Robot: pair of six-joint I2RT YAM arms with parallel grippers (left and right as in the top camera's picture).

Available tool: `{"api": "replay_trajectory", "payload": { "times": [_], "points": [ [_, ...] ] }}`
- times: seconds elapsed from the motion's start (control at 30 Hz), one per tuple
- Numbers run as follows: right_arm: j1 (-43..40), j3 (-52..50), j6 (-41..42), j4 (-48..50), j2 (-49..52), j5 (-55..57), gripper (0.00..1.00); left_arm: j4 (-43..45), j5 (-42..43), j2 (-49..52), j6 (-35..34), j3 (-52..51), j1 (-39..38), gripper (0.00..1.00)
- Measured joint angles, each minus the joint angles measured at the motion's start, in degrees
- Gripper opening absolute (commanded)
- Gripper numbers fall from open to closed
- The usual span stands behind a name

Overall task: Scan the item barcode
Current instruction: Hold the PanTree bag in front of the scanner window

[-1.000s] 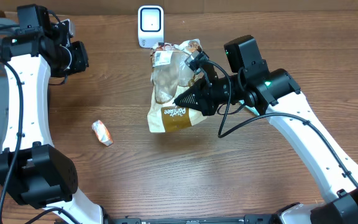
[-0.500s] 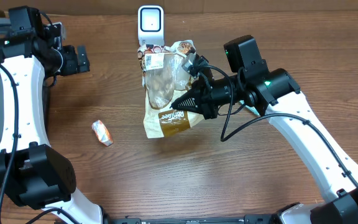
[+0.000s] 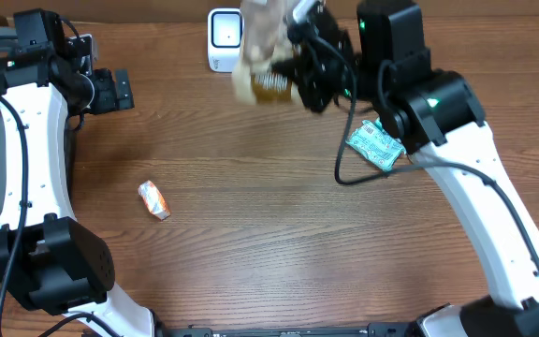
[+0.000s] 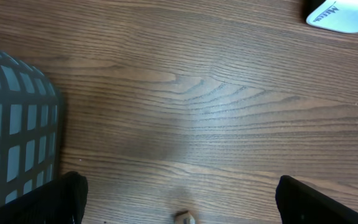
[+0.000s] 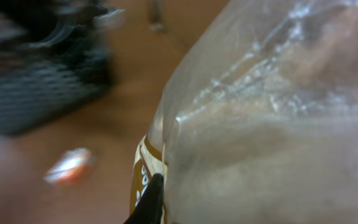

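The right gripper (image 3: 295, 71) is pinched tight on a clear plastic bag (image 3: 260, 42), one dark fingertip (image 5: 150, 200) pressing at the edge of its brown printed label. The film is glossy and creased, and the contents are pale tan and rounded, possibly bread rolls, though both views of them are blurred. The bag hangs in the air at the far side of the table (image 3: 279, 234). From overhead it overlaps the right edge of the white scanner (image 3: 224, 37), a smooth box with rounded corners standing upright.

Under the right forearm a flat green-and-white packet (image 3: 375, 145) lies on the wood-grain top.

The left gripper (image 3: 122, 89) stands spread wide with nothing between its fingers, well away from the bag. Beside it at the table's left edge is a grey mesh basket (image 4: 14, 118); what it holds cannot be made out. A small crinkled orange-and-white wrapper (image 3: 153, 199) lies alone nearer the front.
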Motion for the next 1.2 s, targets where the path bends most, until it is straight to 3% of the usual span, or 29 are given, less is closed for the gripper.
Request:
{"api": "replay_trajectory", "payload": {
  "times": [0.3,0.77,0.97,1.2],
  "points": [
    [0.0,0.1,-16.2,16.0,14.2,23.1,0.04,0.0,-0.1,0.0,0.0,0.0,0.0,1.00],
    [4.4,0.0,-54.8,50.5,35.8,47.8,0.04,-0.1,-0.1,0.0,0.0,0.0,0.0,1.00],
    [5.8,0.0,-64.5,53.2,42.3,49.7,0.04,-0.1,-0.1,0.0,0.0,0.0,0.0,1.00],
    [5.9,0.0,-67.5,53.4,44.3,51.8,0.04,-0.1,-0.1,0.0,0.0,0.0,0.0,1.00]
  ]
}}
